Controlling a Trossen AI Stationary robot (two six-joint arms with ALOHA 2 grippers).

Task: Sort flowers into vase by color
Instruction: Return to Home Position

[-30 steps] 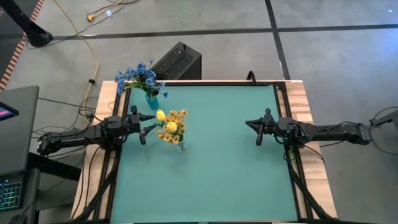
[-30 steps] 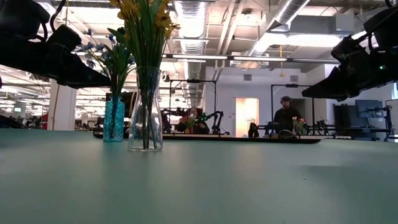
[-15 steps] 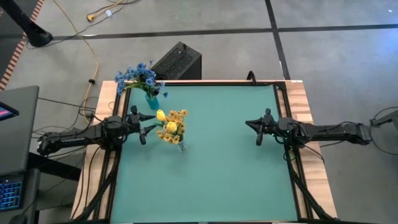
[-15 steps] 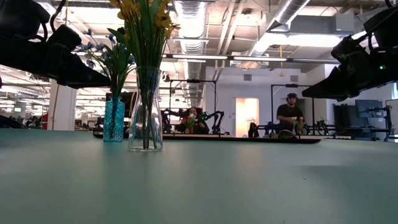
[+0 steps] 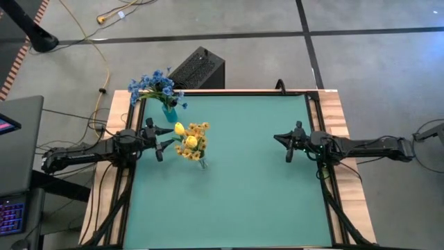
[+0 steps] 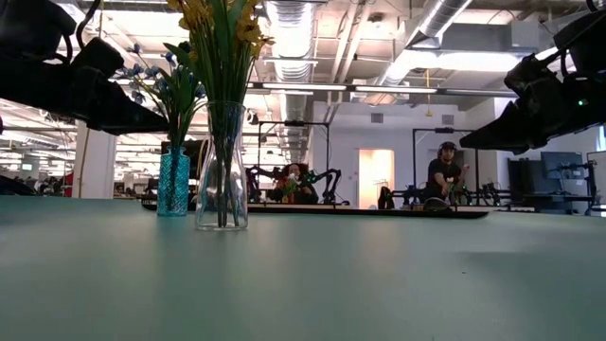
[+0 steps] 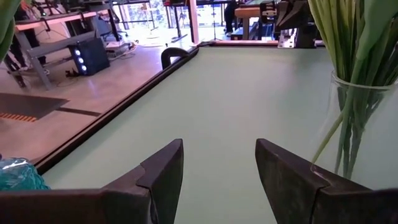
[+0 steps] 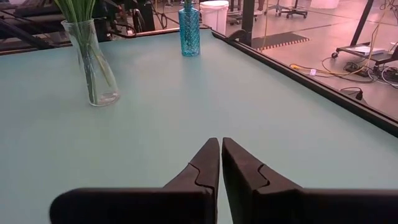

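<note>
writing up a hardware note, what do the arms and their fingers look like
The left arm and right arm are slim, black, jointed tubes with black cables trailing alongside. The left gripper and right gripper each have two dark, wedge-shaped fingers with a stepped notch in the inner face. A small green light glows near the right wrist.

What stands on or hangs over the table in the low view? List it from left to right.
Left gripper, above the table → blue vase holding the blue flowers → transparent vase holding the yellow flowers → right gripper, above the table.
</note>
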